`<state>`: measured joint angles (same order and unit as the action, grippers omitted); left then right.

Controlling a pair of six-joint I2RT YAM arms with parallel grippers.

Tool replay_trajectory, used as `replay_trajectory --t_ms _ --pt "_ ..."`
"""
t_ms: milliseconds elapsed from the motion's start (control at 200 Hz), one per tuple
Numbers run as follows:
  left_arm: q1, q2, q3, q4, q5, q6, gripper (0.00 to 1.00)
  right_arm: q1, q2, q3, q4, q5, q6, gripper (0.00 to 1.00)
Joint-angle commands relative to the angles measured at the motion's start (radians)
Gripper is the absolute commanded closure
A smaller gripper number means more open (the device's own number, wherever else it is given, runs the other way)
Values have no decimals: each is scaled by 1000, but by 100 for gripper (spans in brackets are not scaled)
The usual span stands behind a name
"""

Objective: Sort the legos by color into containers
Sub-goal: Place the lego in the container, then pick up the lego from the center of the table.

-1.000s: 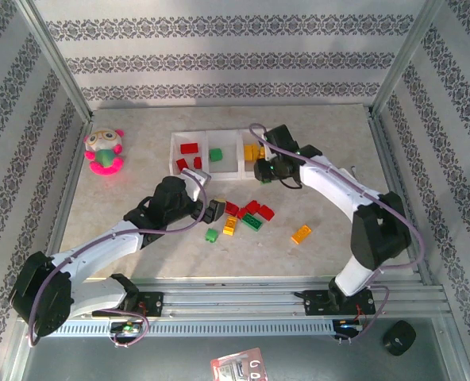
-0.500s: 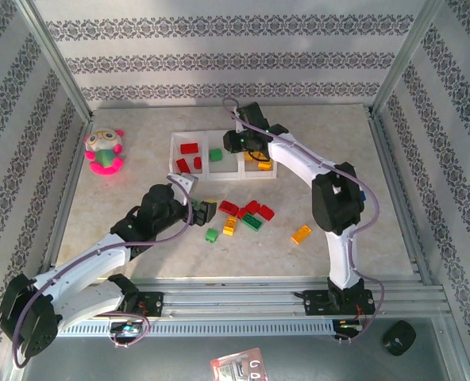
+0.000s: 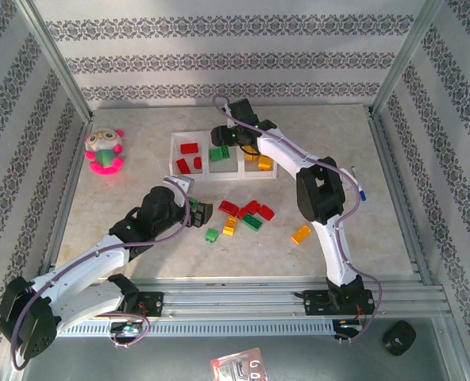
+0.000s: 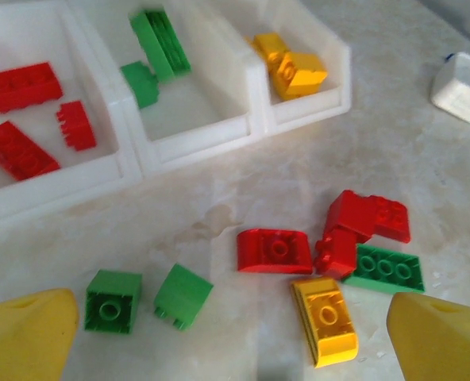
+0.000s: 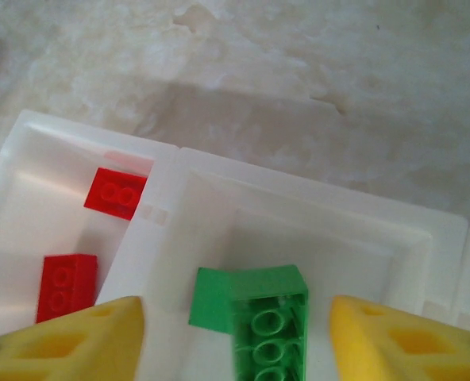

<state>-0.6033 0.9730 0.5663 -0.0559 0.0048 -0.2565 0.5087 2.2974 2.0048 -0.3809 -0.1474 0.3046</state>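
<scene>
Your right claw (image 5: 235,311) hung released over the middle compartment of the containers (image 5: 322,226) by the tabletop's (image 4: 425,167) far edge, a green lego (image 5: 271,333) lying free between its fingers (image 5: 76,341). Your left claw (image 4: 231,317) gaped above loose legos (image 4: 275,250).

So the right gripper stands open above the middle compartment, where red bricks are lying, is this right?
Not fully. The bricks in the middle compartment are green, not red; the right wrist view shows them. The right gripper does stand open above that compartment.
</scene>
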Motion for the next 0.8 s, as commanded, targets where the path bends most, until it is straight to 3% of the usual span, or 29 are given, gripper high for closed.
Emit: replay_trajectory --t_ms 0,150,260,340,560,794 --pt "-15 26 56 -132 -79 -62 1 11 -89 -18 -1 10 -46 29" --pt "-8 80 111 -263 -202 -162 1 12 -251 -234 72 -2 -63 21" --pt "-1 132 151 -326 -223 -199 1 14 -385 -423 125 -22 -64 18" --pt "18 180 181 -355 -197 -196 0 17 -476 -550 148 -31 -64 16" --pt "103 335 281 -456 -85 -174 12 28 -744 -804 106 -60 -92 14" --pt "183 503 378 -473 23 -46 26 30 -885 -914 57 -31 -107 11"
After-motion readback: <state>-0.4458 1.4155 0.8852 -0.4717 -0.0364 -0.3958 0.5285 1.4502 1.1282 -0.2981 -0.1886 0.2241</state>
